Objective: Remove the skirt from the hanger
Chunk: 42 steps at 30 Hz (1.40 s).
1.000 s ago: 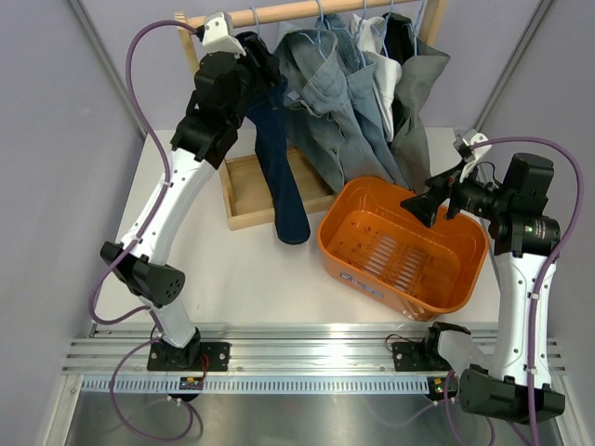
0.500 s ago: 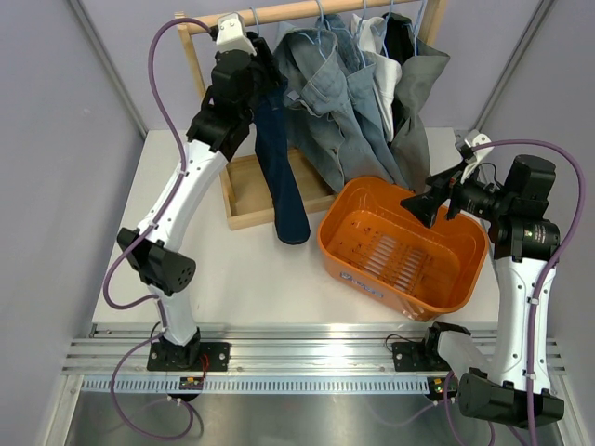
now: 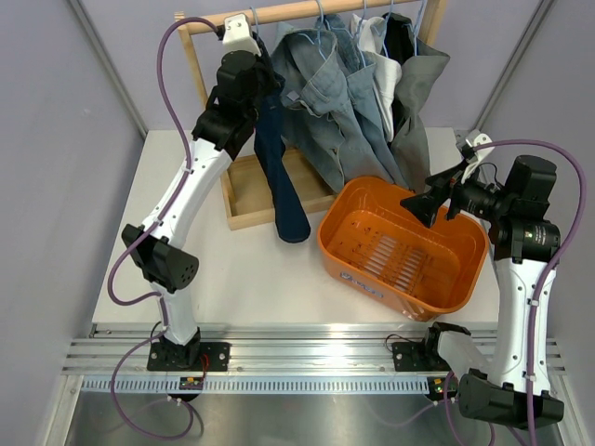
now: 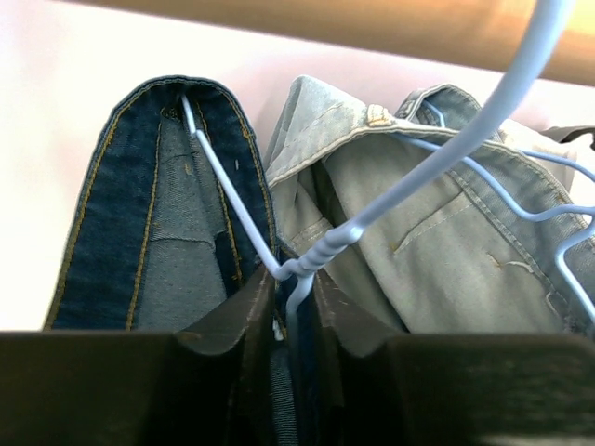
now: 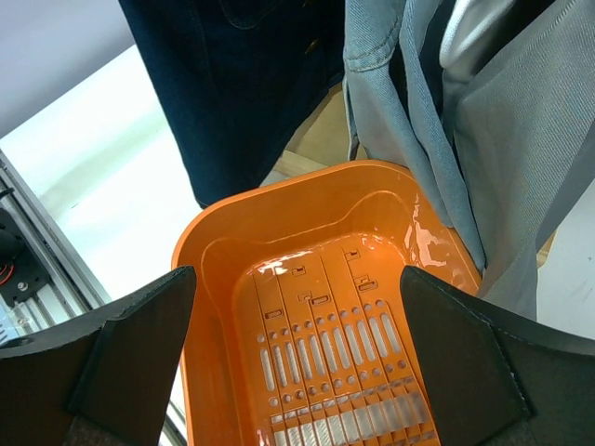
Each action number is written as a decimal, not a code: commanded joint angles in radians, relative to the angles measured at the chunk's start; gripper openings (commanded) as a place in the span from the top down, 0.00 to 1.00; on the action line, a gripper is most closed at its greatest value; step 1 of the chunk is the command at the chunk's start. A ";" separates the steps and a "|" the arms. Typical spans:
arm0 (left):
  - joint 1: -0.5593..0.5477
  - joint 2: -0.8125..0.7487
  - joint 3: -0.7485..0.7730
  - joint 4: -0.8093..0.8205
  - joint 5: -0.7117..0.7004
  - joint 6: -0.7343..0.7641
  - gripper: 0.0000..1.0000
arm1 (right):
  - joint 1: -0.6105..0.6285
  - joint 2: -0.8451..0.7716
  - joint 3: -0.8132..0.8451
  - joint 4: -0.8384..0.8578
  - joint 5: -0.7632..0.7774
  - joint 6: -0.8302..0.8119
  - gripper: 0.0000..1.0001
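Observation:
The dark navy skirt [image 3: 279, 177] hangs long from the pale-blue wire hanger [image 4: 232, 200] at the left end of the rail. Its folded waistband [image 4: 102, 242] fills the left of the left wrist view. My left gripper [image 3: 258, 76] is up at the skirt's top. Its jaws [image 4: 293, 279] stand narrow, closed on the hanger's wire just below the twisted neck, with dark skirt fabric between them too. My right gripper [image 3: 432, 200] hovers wide open over the orange basket [image 3: 325, 232], holding nothing [image 5: 296, 279]. The skirt's lower part [image 5: 242, 84] shows beyond the basket.
A wooden rack rail [image 3: 307, 11] carries a lighter denim jacket [image 3: 335, 102] and a grey garment [image 3: 423, 93] right beside the skirt, on more pale-blue hangers [image 4: 558, 242]. The rack's wooden base [image 3: 246, 190] sits behind the skirt's hem. The basket rim [image 5: 279, 200] lies under my right gripper.
My left arm has come down a little and pushed in to the top of the skirt, and its jaws have closed in around the hanger wire. The right arm has not moved.

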<state>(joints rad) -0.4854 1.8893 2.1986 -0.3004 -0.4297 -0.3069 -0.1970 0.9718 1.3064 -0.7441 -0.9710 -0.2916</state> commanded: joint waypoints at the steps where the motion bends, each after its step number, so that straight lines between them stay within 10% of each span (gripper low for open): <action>1: 0.001 -0.028 0.049 0.073 0.002 0.012 0.81 | 0.002 -0.021 0.002 0.038 -0.023 0.014 0.00; 10: 0.002 -0.108 0.064 0.081 0.081 0.020 1.00 | 0.004 -0.025 -0.006 0.041 -0.029 0.020 0.01; 42: 0.014 -0.455 -0.321 0.031 0.284 0.051 1.00 | 0.002 -0.007 -0.016 -0.098 -0.149 -0.098 0.00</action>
<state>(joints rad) -0.4751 1.5467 1.9034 -0.3725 -0.2062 -0.2844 -0.1970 0.9577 1.2804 -0.7761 -1.0374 -0.3210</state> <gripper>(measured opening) 0.150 0.993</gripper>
